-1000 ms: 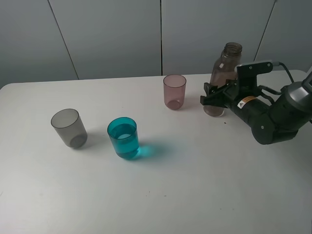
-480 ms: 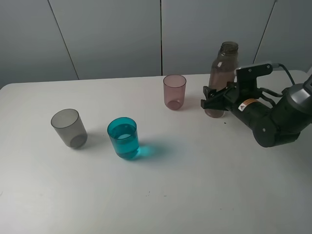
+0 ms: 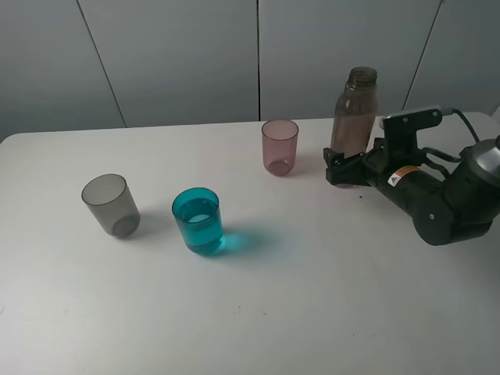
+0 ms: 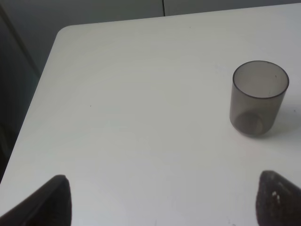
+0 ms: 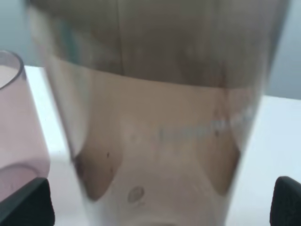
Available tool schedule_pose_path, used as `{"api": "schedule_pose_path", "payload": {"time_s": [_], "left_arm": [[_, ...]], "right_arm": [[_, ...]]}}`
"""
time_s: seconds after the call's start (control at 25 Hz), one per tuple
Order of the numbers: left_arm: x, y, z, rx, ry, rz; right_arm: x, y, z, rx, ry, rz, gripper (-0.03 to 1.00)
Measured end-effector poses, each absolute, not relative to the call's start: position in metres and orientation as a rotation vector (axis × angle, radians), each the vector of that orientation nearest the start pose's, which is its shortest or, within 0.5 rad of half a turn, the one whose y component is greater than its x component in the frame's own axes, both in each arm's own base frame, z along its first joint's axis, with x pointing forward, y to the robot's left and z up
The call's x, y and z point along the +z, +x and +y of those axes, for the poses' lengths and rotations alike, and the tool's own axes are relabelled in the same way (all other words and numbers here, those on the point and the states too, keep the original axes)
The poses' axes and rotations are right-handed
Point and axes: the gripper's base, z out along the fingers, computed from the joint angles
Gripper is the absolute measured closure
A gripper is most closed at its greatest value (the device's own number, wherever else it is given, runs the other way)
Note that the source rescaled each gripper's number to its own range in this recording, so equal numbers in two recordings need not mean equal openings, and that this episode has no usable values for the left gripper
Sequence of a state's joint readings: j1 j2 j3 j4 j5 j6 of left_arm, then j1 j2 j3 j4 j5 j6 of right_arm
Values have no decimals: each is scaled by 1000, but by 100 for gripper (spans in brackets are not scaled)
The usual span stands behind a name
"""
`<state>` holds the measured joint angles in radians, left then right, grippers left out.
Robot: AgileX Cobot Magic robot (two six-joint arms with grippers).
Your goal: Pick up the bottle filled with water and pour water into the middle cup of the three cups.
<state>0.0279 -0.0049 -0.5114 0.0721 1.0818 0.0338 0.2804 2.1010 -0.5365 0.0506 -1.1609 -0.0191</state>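
The brownish-pink bottle (image 3: pixel 355 109) stands upright at the back right of the table, uncapped, with water in its lower part. My right gripper (image 3: pixel 344 169) is low at its base. In the right wrist view the bottle (image 5: pixel 155 117) fills the space between the open fingers of the gripper (image 5: pixel 155 207), with a gap on each side. The three cups stand in a slanted row: grey (image 3: pixel 110 205), teal-blue middle cup (image 3: pixel 198 220) holding water, and pinkish-mauve (image 3: pixel 280 147). My left gripper (image 4: pixel 169 202) is open and empty, with the grey cup (image 4: pixel 258 104) ahead of it.
The white table (image 3: pixel 312 297) has a rounded far-left corner (image 4: pixel 66 33). The pinkish-mauve cup (image 5: pixel 14 132) stands close beside the bottle. Grey wall panels rise behind the table. The left arm is out of the exterior high view.
The bottle is still upright on the table. My right gripper has slid down and back a little toward its base.
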Motion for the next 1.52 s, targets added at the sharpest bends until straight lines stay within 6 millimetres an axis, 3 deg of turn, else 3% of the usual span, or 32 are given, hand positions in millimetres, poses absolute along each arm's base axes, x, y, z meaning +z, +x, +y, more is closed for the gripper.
{"api": "schedule_pose_path", "payload": {"time_s": [0.32,0.52,0.68,0.84,0.96,1.08,1.24,1.4,1.52], "left_arm": [[279,-8,6,125,1,2049],[279,-8,6,125,1,2049],[279,-8,6,125,1,2049],[279,-8,6,125,1,2049],[279,-8,6,125,1,2049],[279,-8,6,125,1,2049],[279,-8,6,125,1,2049],[279,-8,6,125,1,2049],[279,-8,6,125,1,2049]], "right_arm": [[113,250,65,135,-203,1897,-3],[161,229,58,153,-151,1955,-3],[217,221,59,192,-170,1956,-3],[293,211,62,193,-282,1955,-3],[337,197,60,192,-339,1988,-3],[351,178,56,184,-394,2105,-3],[352,150,49,182,-431,2201,-3],[358,111,39,187,-450,2237,-3],[349,72,28,195,-453,2269,-3]]}}
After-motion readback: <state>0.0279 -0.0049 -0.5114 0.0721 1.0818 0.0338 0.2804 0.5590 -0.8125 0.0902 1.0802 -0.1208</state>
